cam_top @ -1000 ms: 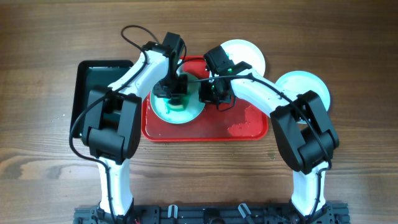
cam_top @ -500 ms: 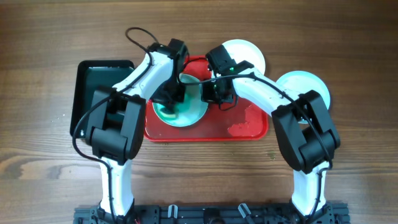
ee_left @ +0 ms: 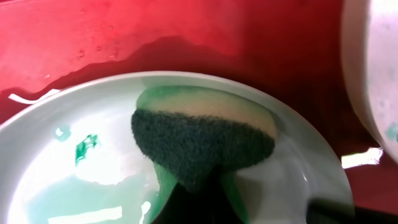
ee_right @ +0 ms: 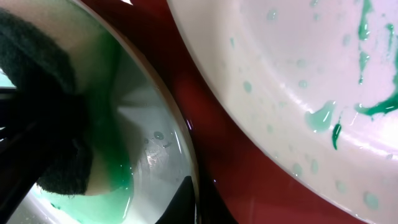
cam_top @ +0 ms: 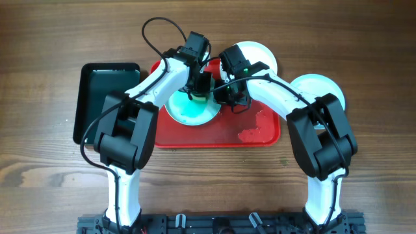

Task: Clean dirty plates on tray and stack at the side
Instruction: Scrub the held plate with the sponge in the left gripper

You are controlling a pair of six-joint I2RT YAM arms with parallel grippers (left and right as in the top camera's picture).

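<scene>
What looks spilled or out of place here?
A pale, foamy wet patch sits on the tray near its right front corner, and teal liquid pools on the plate under the sponge. Likely scrubbing runoff; nothing looks damaged.

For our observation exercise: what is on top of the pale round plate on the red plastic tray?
A pale sponge with a dark green scouring face rests on the pale round plate, with teal-green smears around it. The plate surface beneath the sponge is hidden.
</scene>
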